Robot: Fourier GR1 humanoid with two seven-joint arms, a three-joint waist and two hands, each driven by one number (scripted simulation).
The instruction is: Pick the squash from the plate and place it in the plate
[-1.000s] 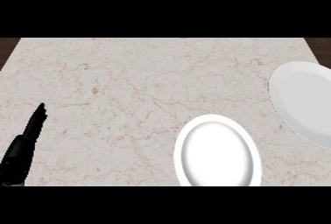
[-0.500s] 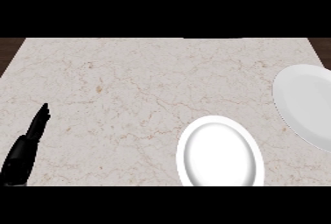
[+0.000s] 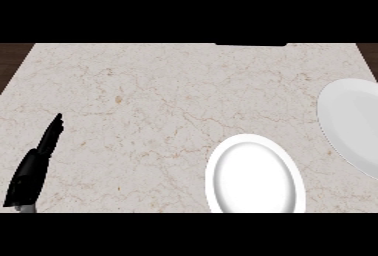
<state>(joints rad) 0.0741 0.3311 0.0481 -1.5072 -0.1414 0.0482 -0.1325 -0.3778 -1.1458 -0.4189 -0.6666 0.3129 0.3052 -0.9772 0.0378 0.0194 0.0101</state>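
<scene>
Two white plates lie on the marble counter [image 3: 148, 100]. One plate [image 3: 255, 176] sits near the front edge, right of the middle, and holds nothing. The other plate [image 3: 354, 125] is cut off by the right edge, and its visible part is bare. No squash shows anywhere. My left hand [image 3: 35, 167] rests at the lower left with straight fingers pointing up and away, holding nothing. My right hand is out of view.
A dark flat object [image 3: 251, 44] lies along the counter's far edge. Dark wood shows beyond the counter's left corner [image 3: 11, 60].
The view has shifted slightly, so both plates sit a little further right and the far edge with its dark object has come into sight. The left hand has stayed still.
</scene>
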